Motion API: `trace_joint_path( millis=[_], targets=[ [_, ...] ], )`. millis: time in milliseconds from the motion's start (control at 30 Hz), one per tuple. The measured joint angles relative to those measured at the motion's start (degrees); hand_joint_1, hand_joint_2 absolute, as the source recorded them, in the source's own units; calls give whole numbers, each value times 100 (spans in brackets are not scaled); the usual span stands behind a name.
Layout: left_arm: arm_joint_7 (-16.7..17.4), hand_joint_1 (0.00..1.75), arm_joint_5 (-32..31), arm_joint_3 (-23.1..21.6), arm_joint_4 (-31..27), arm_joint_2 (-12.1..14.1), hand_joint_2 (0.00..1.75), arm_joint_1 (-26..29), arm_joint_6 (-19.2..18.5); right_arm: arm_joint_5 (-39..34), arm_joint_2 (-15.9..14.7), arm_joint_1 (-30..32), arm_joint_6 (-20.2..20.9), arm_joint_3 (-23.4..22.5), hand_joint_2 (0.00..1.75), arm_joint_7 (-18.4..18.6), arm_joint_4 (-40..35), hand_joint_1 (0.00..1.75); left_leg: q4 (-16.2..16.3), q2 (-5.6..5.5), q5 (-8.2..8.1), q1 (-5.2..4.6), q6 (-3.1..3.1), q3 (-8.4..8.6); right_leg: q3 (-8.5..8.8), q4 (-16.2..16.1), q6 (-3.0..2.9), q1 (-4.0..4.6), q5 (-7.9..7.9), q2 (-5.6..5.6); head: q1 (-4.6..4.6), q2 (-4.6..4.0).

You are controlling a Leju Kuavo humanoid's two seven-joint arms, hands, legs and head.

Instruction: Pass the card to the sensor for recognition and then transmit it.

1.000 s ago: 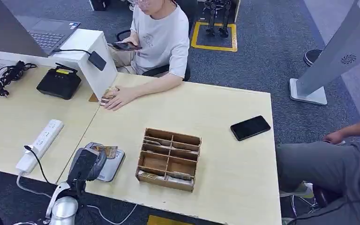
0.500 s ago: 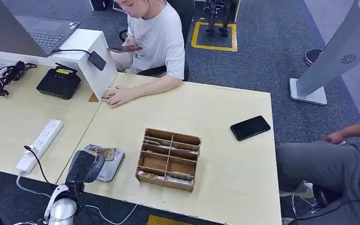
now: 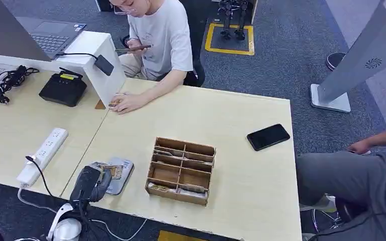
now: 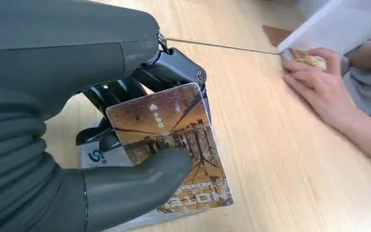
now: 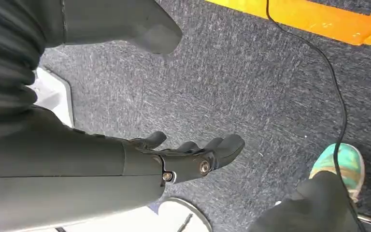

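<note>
Holding the card (image 4: pixel 174 145) w/ our left hand (image 3: pixel 91 183), we had the thumb pressed on its printed face and the darker fingers (image 4: pixel 125 92) behind it, so that hand was clamped on the card. The card sat low over the sensor (image 3: pixel 119 175), the grey pad at the near-left edge of the counter (image 3: pixel 241 165); from the wrist view we couldn't tell if it touched the pad or hung just above. Its long axis ran across the fingers, roughly at right angles to the direction of the person's hand (image 3: pixel 125 103) at the far side.

Our right hand (image 5: pixel 193 157) hung down over the carpet, fingers apart, holding nothing, well away from the counter, so the left was clearly the nearer arm for the next move.

We judged the recognition step in hand, the passing-on not yet done. The wooden tray (image 3: pixel 181 170) stood just right of the sensor; a handover across the counter would mean reaching forward past its left side.
</note>
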Motion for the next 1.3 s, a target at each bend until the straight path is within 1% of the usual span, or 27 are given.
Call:
trace_joint_path(
  millis=[33,167,300,733,1000,1167,1300],
  targets=[
    [-2,175,55,118,94,-37,175,-2,-2,48,0,-4,7,2,175,-4,0,0,0,0,0,0,0,0,-1,0,0,0,0,0,0,0],
    [-22,175,111,310,288,-79,175,-72,-4,111,0,-19,26,2,175,48,0,0,0,0,0,0,0,0,0,0,0,0,0,0,0,0],
    [-41,175,114,435,446,-83,175,-132,-2,155,0,-28,24,2,175,44,0,0,0,-1,0,0,0,0,1,0,0,0,0,-2,2,0],
    [-35,175,17,1123,900,-83,175,-294,28,302,0,-64,52,2,175,-26,0,0,-1,-1,0,0,0,5,3,1,0,0,0,-3,0,0],
    [-37,175,-22,1274,1025,-83,175,-377,59,321,0,-71,76,2,175,-33,0,0,-1,-1,0,0,0,6,6,1,0,0,0,-4,2,0],
    [-68,175,-158,1421,1084,-85,175,-422,90,404,0,-74,72,2,175,-28,0,0,-3,-1,0,0,0,8,9,1,0,0,0,-4,2,0],
    [-157,175,-339,1536,1117,-103,175,-422,168,424,0,-76,55,2,175,-59,0,0,-6,-2,0,-1,0,9,10,2,-1,0,-1,-7,0,0]
  ],
)
